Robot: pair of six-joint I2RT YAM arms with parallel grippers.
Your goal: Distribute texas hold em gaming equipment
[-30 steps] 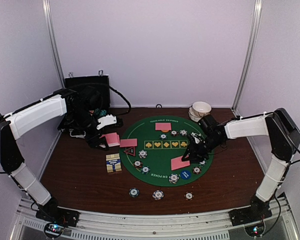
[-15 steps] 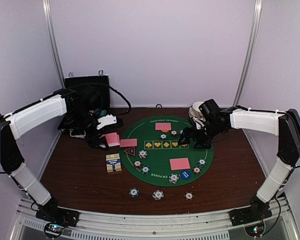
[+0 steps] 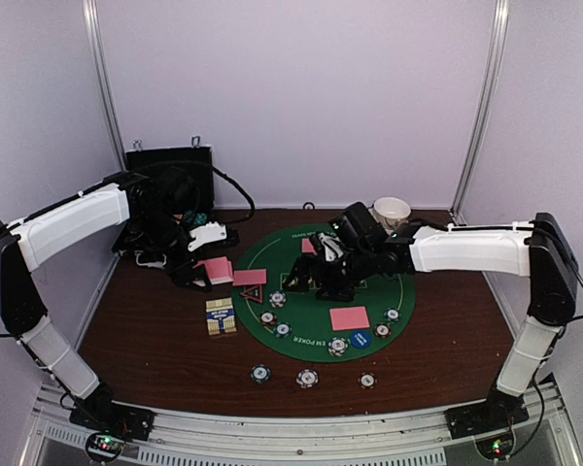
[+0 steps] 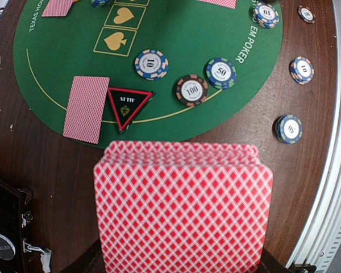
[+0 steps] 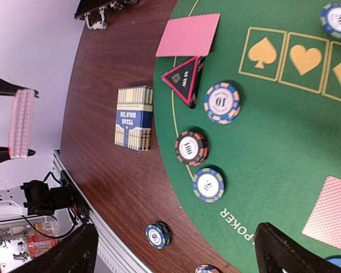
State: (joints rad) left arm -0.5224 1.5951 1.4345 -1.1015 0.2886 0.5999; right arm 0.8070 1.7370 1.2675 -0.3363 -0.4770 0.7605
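clamping the pink-backed deck (image 4: 182,210), the left gripper (image 3: 206,273) hovers just beside the green mat (image 4: 216,34) lettered "em poker"; the right gripper (image 5: 179,253) gapes wide, empty, above chips (image 5: 191,148) marked 10 and 100.

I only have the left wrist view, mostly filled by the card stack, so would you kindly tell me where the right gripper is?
Observer: The right gripper is over the middle of the green mat, to the right of your card stack in the top view.
Operator: Thank you; is it carrying anything?
Observer: No; the right wrist view shows its fingers wide apart with nothing between them.
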